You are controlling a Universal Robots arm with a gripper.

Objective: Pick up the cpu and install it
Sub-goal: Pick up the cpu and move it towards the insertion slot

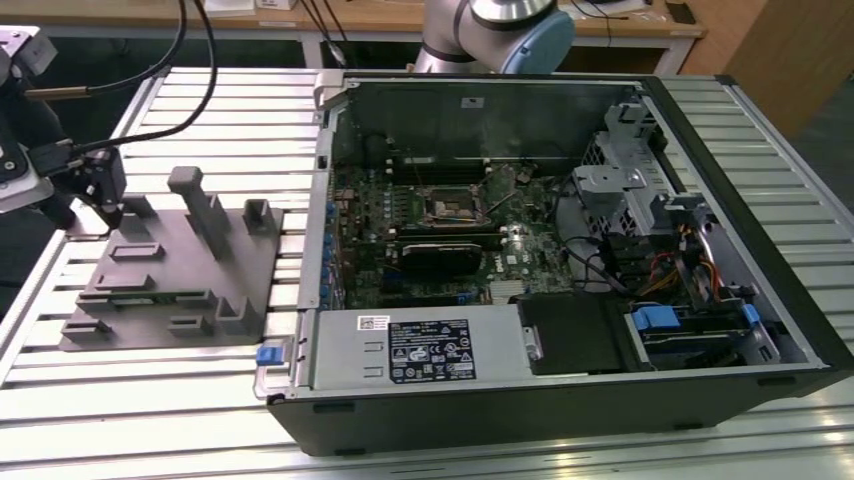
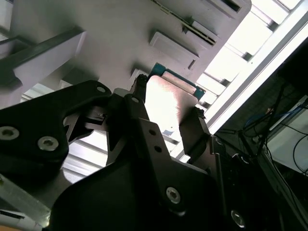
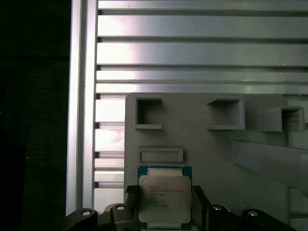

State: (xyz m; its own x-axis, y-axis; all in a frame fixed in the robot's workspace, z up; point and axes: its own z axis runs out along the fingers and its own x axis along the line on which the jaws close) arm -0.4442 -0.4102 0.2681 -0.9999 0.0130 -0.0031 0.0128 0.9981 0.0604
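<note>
- the cpu's (image 3: 163,195) lower edge is cut off by the frame in the first wrist view; its silvery top and a strip of green board edge are plain to see.
- in the second wrist view, glare washes out the cpu's (image 2: 168,103) top, and the gripper's (image 2: 166,118) black linkage covers its near part.
- whether the cpu rests on the grey fixture (image 3: 211,159) or hangs just clear of it, i cannot tell.
- in the exterior view the gripper (image 1: 110,208) is small and dark at the exterior view's left, so its tips are hard to make out; the wrist above it is cut off by the frame.
- the gripper (image 3: 163,204) is clamped on the cpu: a dark finger (image 3: 131,199) lies against each of two opposite edges.
- the gripper points down over the grey fixture's (image 1: 174,275) far corner on the slatted table (image 1: 134,400), well apart from the open computer case (image 1: 561,250) and its motherboard socket (image 1: 447,208).
- the arm's base (image 1: 497,25) stands behind the case.
</note>
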